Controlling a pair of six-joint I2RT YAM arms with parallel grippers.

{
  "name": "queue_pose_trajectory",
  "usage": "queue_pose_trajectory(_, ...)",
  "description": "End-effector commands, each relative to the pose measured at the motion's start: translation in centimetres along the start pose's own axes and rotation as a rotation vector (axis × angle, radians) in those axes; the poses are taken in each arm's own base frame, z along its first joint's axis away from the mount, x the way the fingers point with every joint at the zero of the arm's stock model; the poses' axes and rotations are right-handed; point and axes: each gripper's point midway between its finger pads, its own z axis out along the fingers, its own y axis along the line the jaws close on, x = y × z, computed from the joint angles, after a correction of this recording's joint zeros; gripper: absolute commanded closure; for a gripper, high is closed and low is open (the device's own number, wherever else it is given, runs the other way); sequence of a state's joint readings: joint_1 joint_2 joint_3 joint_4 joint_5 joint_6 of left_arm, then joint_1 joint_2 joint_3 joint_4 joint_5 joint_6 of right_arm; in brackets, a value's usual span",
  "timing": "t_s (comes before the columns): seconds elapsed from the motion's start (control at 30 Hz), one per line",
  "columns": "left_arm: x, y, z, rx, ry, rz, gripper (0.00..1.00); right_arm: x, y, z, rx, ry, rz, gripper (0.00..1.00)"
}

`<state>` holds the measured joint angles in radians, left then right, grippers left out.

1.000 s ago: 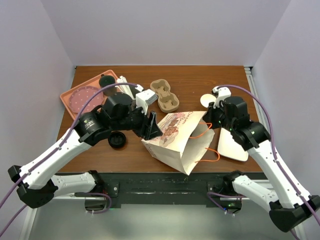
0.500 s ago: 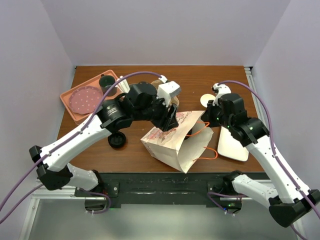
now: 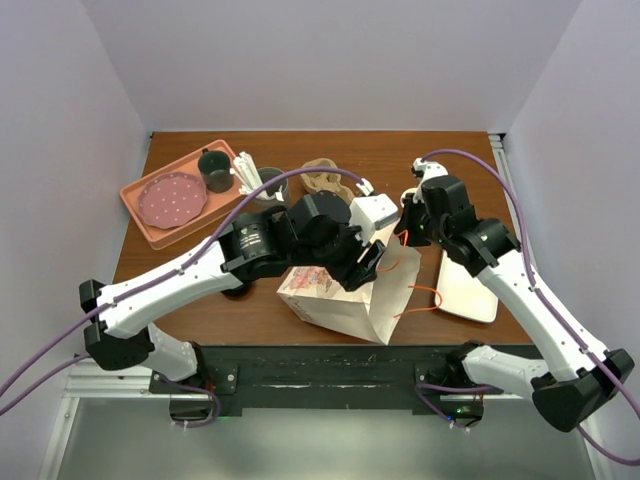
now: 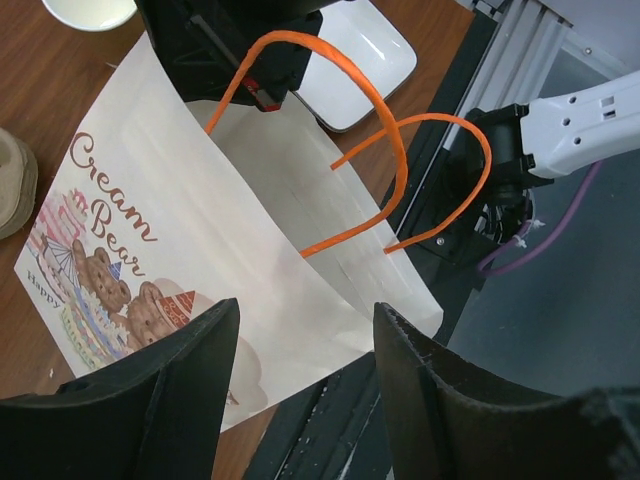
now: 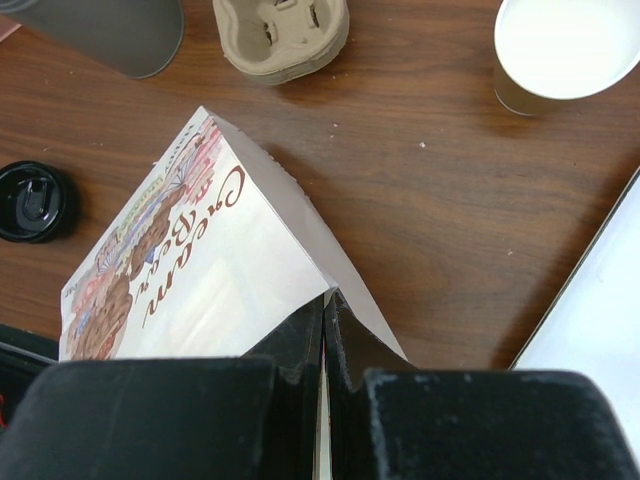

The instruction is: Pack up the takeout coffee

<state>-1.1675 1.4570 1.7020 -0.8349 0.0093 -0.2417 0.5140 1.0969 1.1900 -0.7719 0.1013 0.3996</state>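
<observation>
The takeout coffee [image 5: 565, 45], a tan cup with a pale round top, stands on the table past the paper bag's corner; its edge also shows in the left wrist view [image 4: 90, 10]. The printed paper bag [image 3: 330, 300] lies tilted near the front edge, orange handles [image 4: 390, 150] pointing right. My right gripper [image 5: 325, 320] is shut on the bag's upper rim [image 5: 340, 290]. My left gripper [image 4: 305, 400] hovers open over the bag [image 4: 170, 170] near the table's front edge, with nothing between its fingers. In the top view it [image 3: 370, 265] hangs above the bag's mouth.
A cardboard cup carrier [image 5: 280, 35] sits behind the bag. A black lid [image 5: 35, 200] lies left of it. Back left are a grey tumbler [image 3: 262, 182], a dark mug [image 3: 215, 170] and a pink plate [image 3: 172, 198] on a tray [image 3: 150, 230]. A white dish [image 3: 465, 290] lies at right.
My left arm has swung right, from beside the bag to above its mouth, jaws slightly wider. My right gripper has shifted left and back with the bag's rim.
</observation>
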Motion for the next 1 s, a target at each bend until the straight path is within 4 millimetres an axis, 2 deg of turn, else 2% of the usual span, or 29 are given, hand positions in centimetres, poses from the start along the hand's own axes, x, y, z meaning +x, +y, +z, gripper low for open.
queue_pose_trajectory(0.0,-0.5,0.1,-0.4,-0.051,0.020,0.033,0.39,-1.0,0.2,-0.6,0.028,-0.015,0.011,1.00)
queue_pose_trajectory(0.17,-0.8,0.6,0.1,-0.104,0.039,0.038,0.40,-1.3,0.1,-0.6,0.050,-0.017,0.011,1.00)
queue_pose_trajectory(0.23,-1.7,0.8,-0.1,-0.121,0.007,0.037,0.40,-1.2,-0.3,-0.7,0.077,-0.004,0.009,1.00)
queue_pose_trajectory(0.27,-2.5,0.9,-0.2,-0.129,-0.022,0.033,0.40,-1.9,-0.3,-1.1,0.082,-0.020,0.011,1.00)
queue_pose_trajectory(0.33,-3.8,1.2,-0.8,-0.153,-0.078,0.023,0.38,-2.2,-0.7,-1.7,0.113,-0.018,0.018,1.00)
queue_pose_trajectory(0.37,-4.6,1.4,-1.4,-0.162,-0.114,0.011,0.37,-3.1,-0.5,-2.1,0.116,-0.026,0.019,1.00)
queue_pose_trajectory(0.4,-5.1,1.9,-1.8,-0.179,-0.132,-0.004,0.37,-2.8,-0.8,-2.4,0.138,-0.001,0.015,1.00)
queue_pose_trajectory(0.43,-5.7,2.1,-2.3,-0.184,-0.149,-0.020,0.36,-3.9,-0.5,-3.1,0.132,-0.017,0.018,1.00)
queue_pose_trajectory(0.5,-5.9,2.9,-3.0,-0.215,-0.151,-0.028,0.36,-3.7,-0.4,-3.0,0.142,0.020,0.014,1.00)
queue_pose_trajectory(0.6,-4.6,3.7,-3.4,-0.254,-0.109,-0.020,0.36,-4.4,0.2,-3.4,0.121,0.016,0.025,1.00)
queue_pose_trajectory(0.77,-3.3,3.5,-3.7,-0.237,-0.117,-0.075,0.35,-3.8,0.0,-3.6,0.122,0.025,0.021,1.00)
queue_pose_trajectory(0.8,-2.0,4.1,-3.0,-0.267,-0.089,-0.086,0.35,-4.2,0.2,-3.9,0.109,-0.005,0.026,1.00)
queue_pose_trajectory(0.97,-0.4,6.7,-3.9,-0.401,-0.073,-0.080,0.32,-2.2,-0.4,-3.1,0.112,0.032,0.015,1.00)
